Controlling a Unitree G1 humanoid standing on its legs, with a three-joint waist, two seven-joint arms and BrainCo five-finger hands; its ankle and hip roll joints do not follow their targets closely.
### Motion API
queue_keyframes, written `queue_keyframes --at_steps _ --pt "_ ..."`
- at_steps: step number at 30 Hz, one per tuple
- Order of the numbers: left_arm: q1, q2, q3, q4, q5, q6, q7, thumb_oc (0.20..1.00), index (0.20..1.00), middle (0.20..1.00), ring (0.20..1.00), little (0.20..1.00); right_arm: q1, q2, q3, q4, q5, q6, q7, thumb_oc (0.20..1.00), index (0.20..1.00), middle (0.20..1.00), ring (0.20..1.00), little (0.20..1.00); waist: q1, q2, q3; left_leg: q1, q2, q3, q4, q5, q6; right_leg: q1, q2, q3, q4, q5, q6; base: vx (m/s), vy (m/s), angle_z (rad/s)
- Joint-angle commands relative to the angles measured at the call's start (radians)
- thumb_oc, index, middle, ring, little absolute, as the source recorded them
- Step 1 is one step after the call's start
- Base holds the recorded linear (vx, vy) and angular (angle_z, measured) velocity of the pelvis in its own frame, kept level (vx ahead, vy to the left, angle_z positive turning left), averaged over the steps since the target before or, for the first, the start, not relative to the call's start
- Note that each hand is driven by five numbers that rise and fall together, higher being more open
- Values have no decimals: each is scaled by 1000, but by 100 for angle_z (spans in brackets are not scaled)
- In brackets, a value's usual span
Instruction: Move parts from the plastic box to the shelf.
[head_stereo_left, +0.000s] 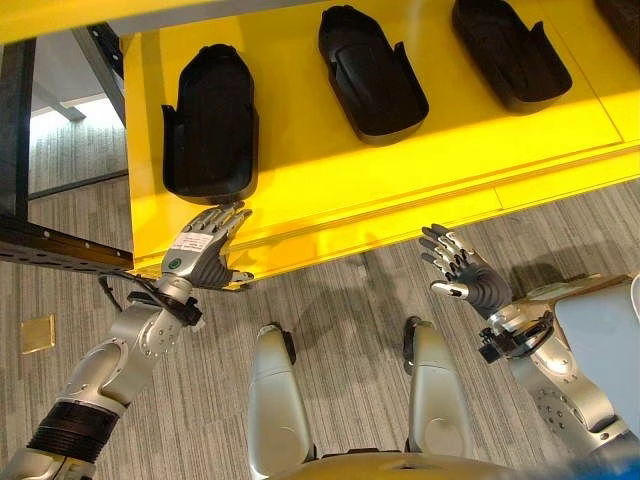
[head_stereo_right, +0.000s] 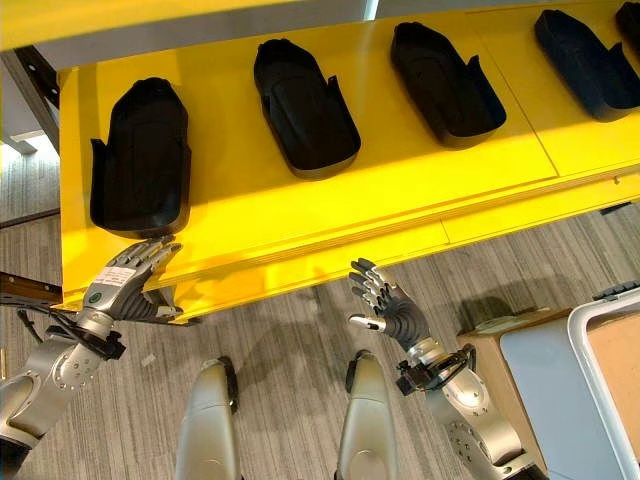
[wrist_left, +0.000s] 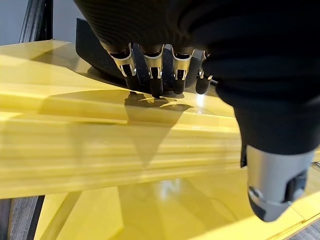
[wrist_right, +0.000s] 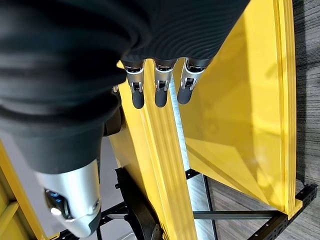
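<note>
Parts are sitting on the yellow shelf (head_stereo_right: 330, 205) in a row: leftmost part (head_stereo_right: 140, 155), next part (head_stereo_right: 303, 105), third part (head_stereo_right: 447, 85), and a fourth part (head_stereo_right: 590, 62) at the far right edge. So several placements are looking done; the leftmost one is lying just beyond the left robot hand (head_stereo_right: 125, 285), so my guess is it's the latest drop. The plastic box (head_stereo_right: 610, 370) is showing at the near right, only its corner visible, so can't tell how many parts are remaining in it. Left robot hand is hovering at the shelf's near-left edge, fingers straight and spread, tips pointing toward the leftmost part and close over the shelf surface per the left wrist view, gripping nothing. Right robot hand (head_stereo_right: 385, 305) is hanging over the floor just near of the shelf's front lip, palm facing left, fingers relaxed and slightly bent, also carrying nothing. Next step is probably turning right to the box for another part.
</note>
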Motion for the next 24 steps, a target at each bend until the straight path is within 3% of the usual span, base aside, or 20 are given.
queue_keyframes --at_steps 1,24 --pt "-46 -9 -46 41 21 -3 39 1000 1000 1000 1000 1000 -28 34 9 25 28 -34 5 1000 1000 1000 1000 1000 -3 -25 -52 22 13 -37 -56 98 7 -17 -20 79 50 64 -12 0 0 0" --pt "-149 -23 -90 52 42 7 70 1000 1000 1000 1000 1000 -25 35 17 27 31 -40 3 1000 1000 1000 1000 1000 -18 -26 -69 17 19 -31 -54 98 4 -31 -9 88 53 66 -11 0 0 -2"
